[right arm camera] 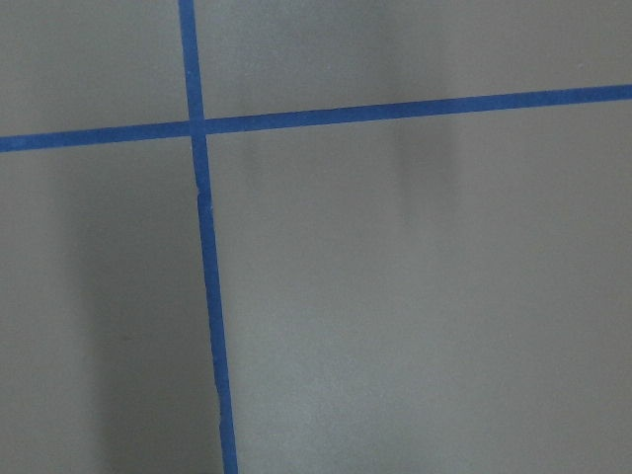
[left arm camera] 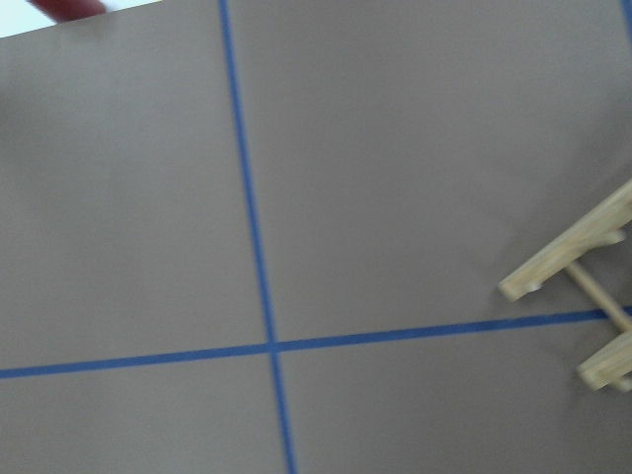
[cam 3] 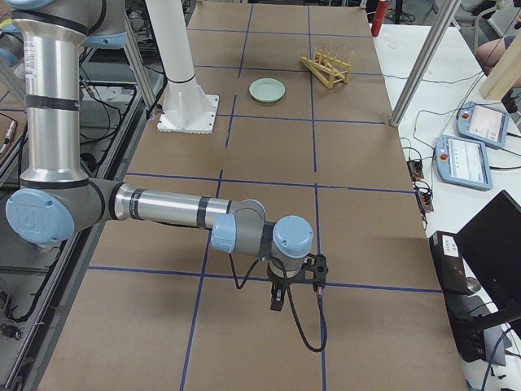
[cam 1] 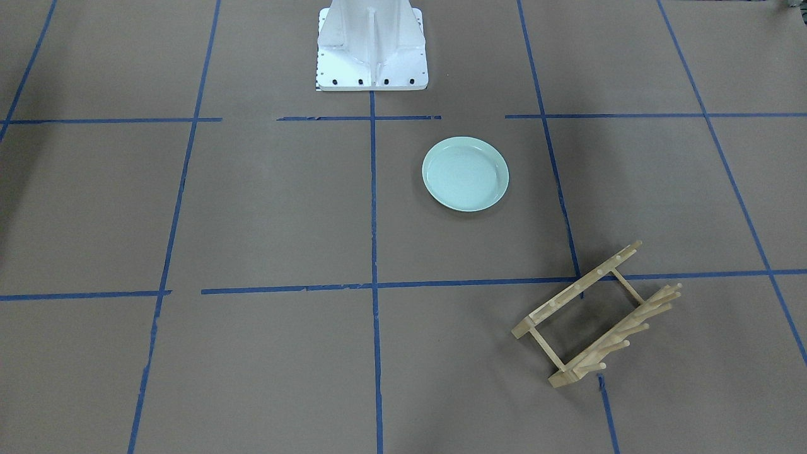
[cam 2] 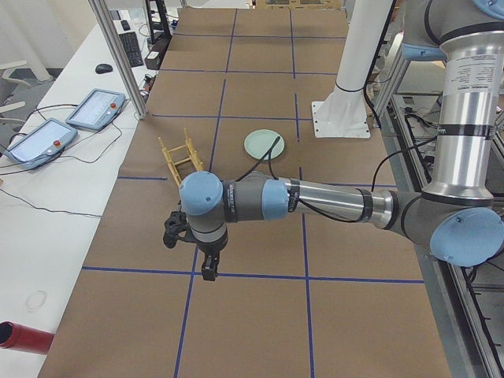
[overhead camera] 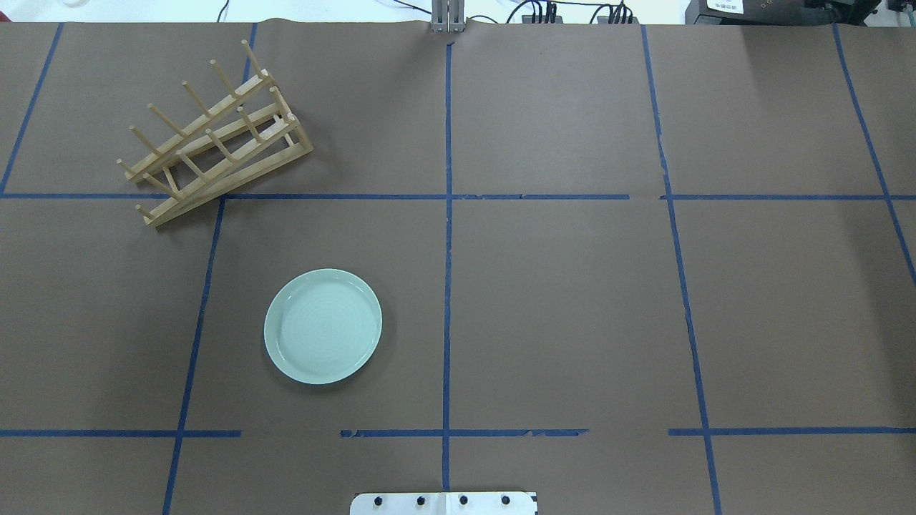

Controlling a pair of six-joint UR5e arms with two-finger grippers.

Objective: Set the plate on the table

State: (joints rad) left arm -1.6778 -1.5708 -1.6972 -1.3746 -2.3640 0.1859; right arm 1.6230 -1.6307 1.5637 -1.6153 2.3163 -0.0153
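The pale mint-green plate (cam 1: 465, 174) lies flat and upright on the brown taped table (cam 1: 252, 208), left of the centre line in the overhead view (overhead camera: 323, 326). No gripper touches it. My left gripper (cam 2: 207, 270) hangs over the table's left end, well away from the plate (cam 2: 263, 143); I cannot tell whether it is open or shut. My right gripper (cam 3: 277, 300) hangs over the table's right end, far from the plate (cam 3: 267, 90); I cannot tell its state either. Both wrist views show table, without fingers.
The light wooden peg rack (overhead camera: 215, 136) stands askew beyond the plate, and its end shows in the left wrist view (left arm camera: 578, 296). The white robot base (cam 1: 372, 50) is at the robot's edge. Teach pendants (cam 2: 71, 122) and a red cylinder (cam 2: 20, 337) lie on the side bench.
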